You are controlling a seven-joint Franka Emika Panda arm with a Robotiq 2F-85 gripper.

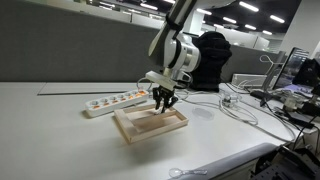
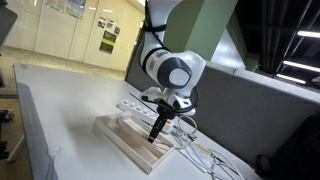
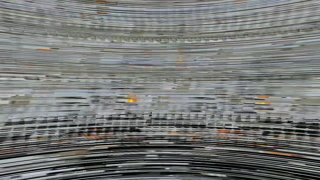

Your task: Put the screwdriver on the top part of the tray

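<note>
The pale wood tray (image 1: 152,133) lies on the white table, and it also shows in an exterior view (image 2: 118,143). My gripper (image 1: 163,103) points down just above the tray's far part, close to its surface in an exterior view (image 2: 155,136). The fingers look dark and small, and they are partly open. I cannot make out the screwdriver; it is too small or hidden by the fingers. The wrist view is only streaked noise and shows nothing.
A white power strip (image 1: 113,102) lies just behind the tray and also shows in an exterior view (image 2: 133,104). White cables (image 1: 238,106) trail over the table beside it. A black backpack (image 1: 208,58) and a monitor stand on the table.
</note>
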